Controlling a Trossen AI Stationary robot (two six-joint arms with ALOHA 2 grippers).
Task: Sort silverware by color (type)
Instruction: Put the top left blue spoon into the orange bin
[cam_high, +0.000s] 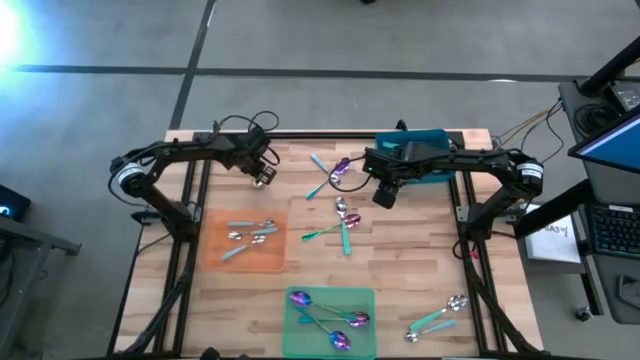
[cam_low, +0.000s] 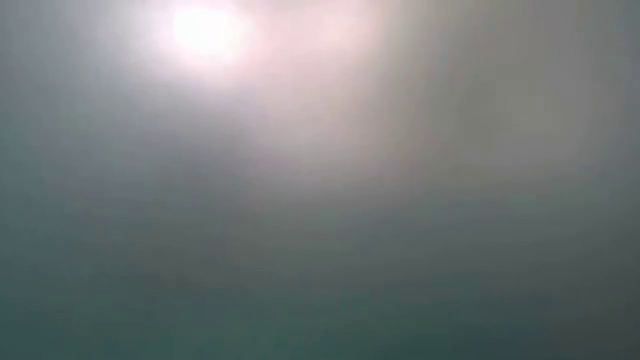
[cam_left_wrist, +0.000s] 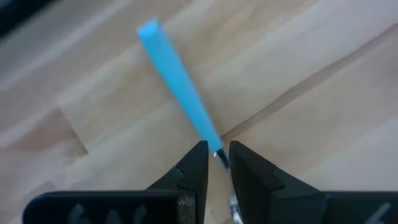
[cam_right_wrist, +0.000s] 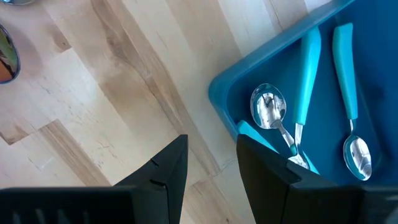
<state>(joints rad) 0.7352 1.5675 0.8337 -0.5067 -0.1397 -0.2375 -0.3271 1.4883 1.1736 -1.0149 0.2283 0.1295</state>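
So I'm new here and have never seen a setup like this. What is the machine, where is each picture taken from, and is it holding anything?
Two dark robot arms work at a wooden table, sorting spoons. The overhead picture shows everything. The table-level picture is only glare. The other two come from cameras on each wrist.

An orange mat carries silver spoons; a green mat carries purple spoons. More spoons lie loose mid-table, and two near one corner.

The left pincer is closed on a blue-handled spoon above the bare wood. The right pincer is open and empty, at the edge of a teal bin with silver spoons inside.
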